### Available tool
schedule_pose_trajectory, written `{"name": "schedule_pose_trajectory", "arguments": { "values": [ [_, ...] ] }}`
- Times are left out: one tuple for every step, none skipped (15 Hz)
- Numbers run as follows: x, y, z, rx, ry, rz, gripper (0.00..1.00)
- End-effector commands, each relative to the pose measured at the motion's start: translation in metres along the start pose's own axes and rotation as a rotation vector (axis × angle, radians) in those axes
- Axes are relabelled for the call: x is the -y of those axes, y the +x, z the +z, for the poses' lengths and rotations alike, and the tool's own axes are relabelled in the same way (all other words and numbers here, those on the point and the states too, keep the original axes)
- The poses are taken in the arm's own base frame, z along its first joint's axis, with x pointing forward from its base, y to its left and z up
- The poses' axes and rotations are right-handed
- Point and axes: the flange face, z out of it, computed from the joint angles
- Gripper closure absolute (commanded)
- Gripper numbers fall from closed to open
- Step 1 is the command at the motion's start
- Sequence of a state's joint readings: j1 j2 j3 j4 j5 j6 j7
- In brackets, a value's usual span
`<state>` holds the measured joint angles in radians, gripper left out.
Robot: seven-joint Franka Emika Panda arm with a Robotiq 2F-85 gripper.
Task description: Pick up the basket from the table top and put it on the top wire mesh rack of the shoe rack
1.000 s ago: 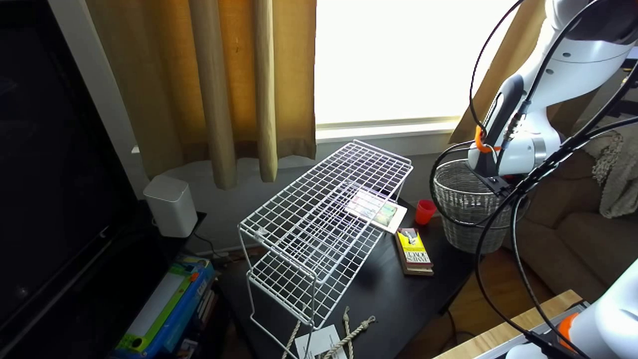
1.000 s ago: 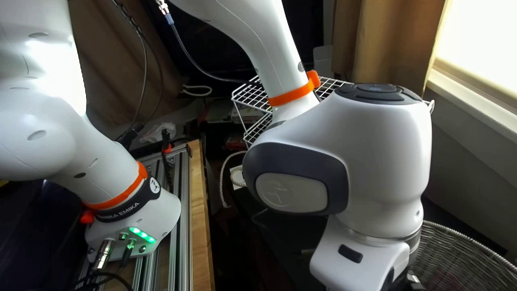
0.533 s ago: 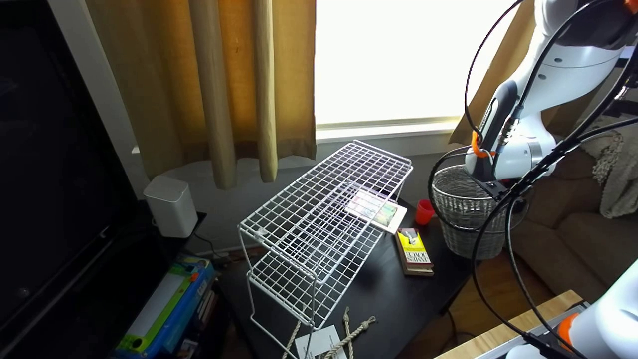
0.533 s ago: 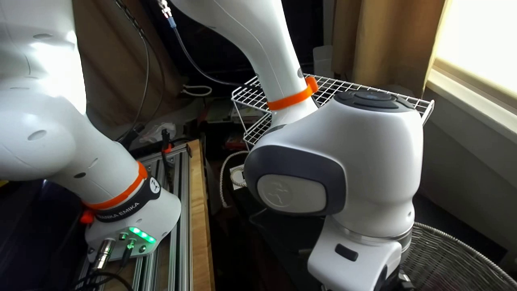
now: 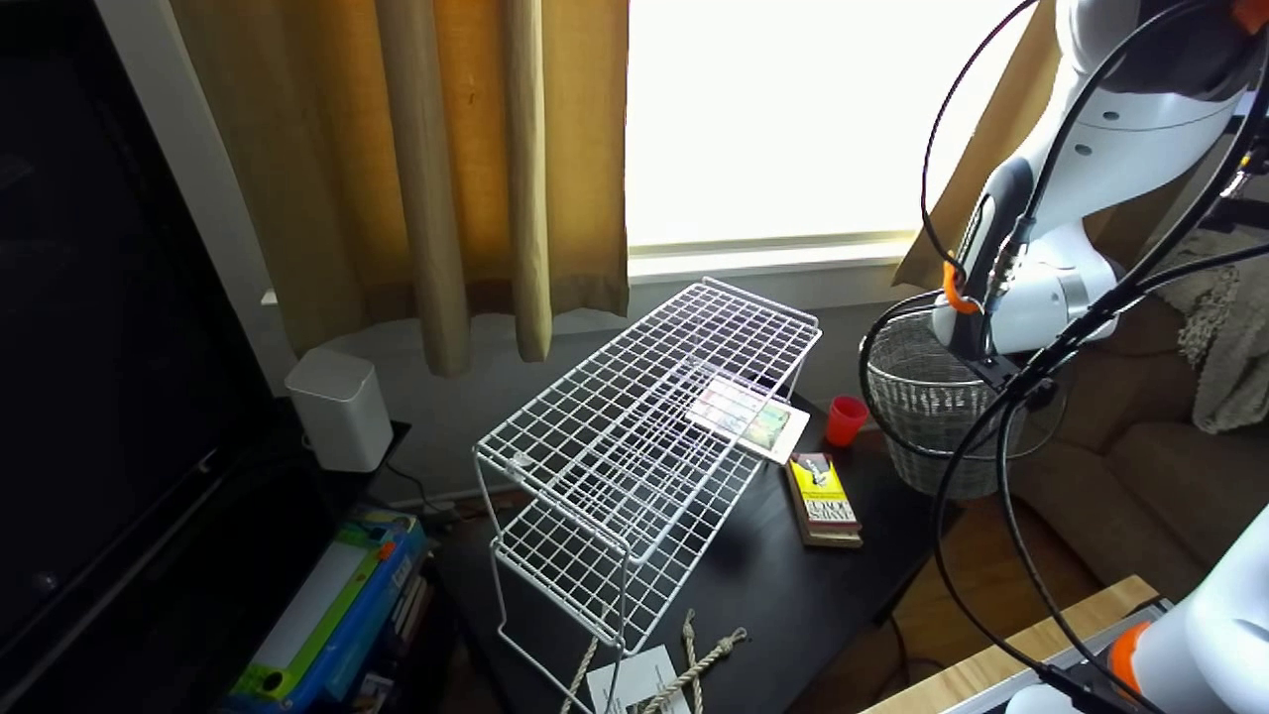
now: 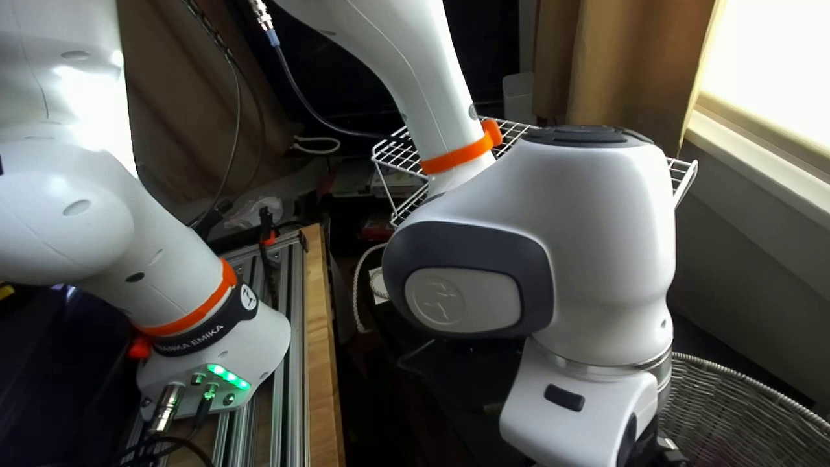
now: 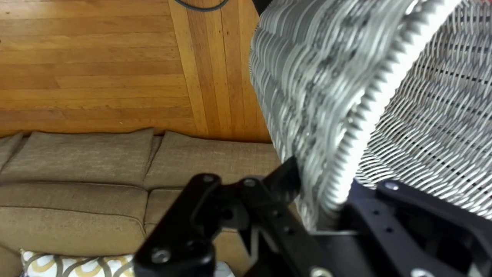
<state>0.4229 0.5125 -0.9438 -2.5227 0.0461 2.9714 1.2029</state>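
Basket (image 5: 934, 409) higher, rim (image 7: 384, 87) in gripper (image 7: 323, 182)

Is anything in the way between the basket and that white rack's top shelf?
Yes, on the table top: the red cup and yellow book sit between the basket and the top wire mesh rack. A raised basket should probably clear them. In an exterior view, black cables hang across the basket.

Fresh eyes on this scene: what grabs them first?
Probably the bright window in an exterior view and, mid-frame there, the white shoe rack standing on the black table top. The white robot arm fills much of an exterior view. In the wrist view, the claw grips the grey woven basket by its rim.
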Motion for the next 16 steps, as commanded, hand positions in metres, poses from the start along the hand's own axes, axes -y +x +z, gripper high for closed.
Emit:
{"name": "schedule_pose_trajectory", "arguments": {
  "values": [
    [-0.005, 0.019, -0.033, -0.045, 0.107, -0.014, 0.97],
    [-0.005, 0.022, -0.038, -0.060, 0.125, -0.016, 0.97],
    [-0.005, 0.024, -0.045, -0.066, 0.146, -0.020, 0.97],
    [-0.003, 0.026, -0.050, -0.065, 0.170, -0.029, 0.97],
    [0.000, 0.026, -0.055, -0.060, 0.190, -0.036, 0.97],
    [0.001, 0.025, -0.060, -0.055, 0.210, -0.045, 0.97],
    [0.003, 0.024, -0.065, -0.044, 0.227, -0.055, 0.97],
    [0.005, 0.024, -0.069, -0.038, 0.232, -0.059, 0.97],
    [0.006, 0.022, -0.074, -0.028, 0.243, -0.065, 0.97],
    [0.008, 0.022, -0.079, -0.029, 0.256, -0.069, 0.97],
    [0.010, 0.021, -0.084, -0.025, 0.266, -0.070, 0.97],
    [0.012, 0.020, -0.089, -0.024, 0.279, -0.073, 0.97],
    [0.015, 0.022, -0.095, -0.023, 0.292, -0.079, 0.97],
    [0.017, 0.021, -0.099, -0.026, 0.301, -0.083, 0.97],
    [0.020, 0.022, -0.104, -0.013, 0.317, -0.098, 0.97],
    [0.021, 0.020, -0.107, -0.008, 0.328, -0.100, 0.97]
  ]
}}
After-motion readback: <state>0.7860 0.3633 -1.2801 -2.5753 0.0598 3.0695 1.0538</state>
